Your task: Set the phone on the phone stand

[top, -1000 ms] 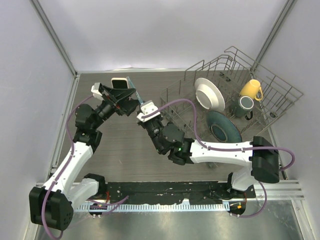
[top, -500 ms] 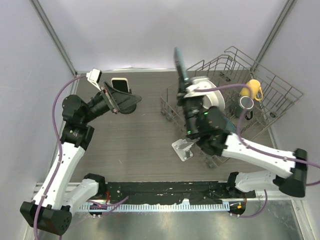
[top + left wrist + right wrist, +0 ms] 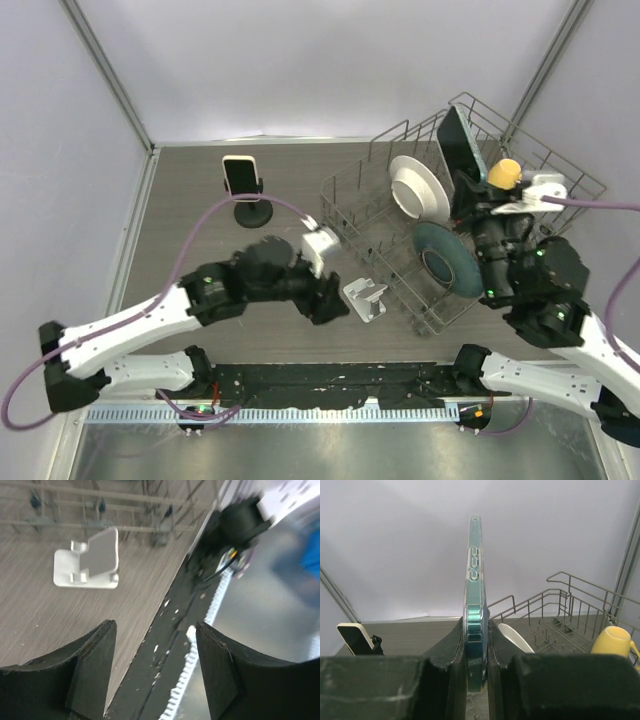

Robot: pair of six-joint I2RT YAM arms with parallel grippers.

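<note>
Teal-edged phone tight in right gripper

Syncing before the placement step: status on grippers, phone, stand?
Left gripper open, empty, close beside bare white stand; may crowd the placement. Right gripper shut on phone, above dish rack.

Phone stand sits between the dish rack wall and the left claw; room above it seems open.

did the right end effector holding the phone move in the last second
Yes. The right end effector, shut on the phone, swung rightward: from left of the dish rack to over its right side.
</note>
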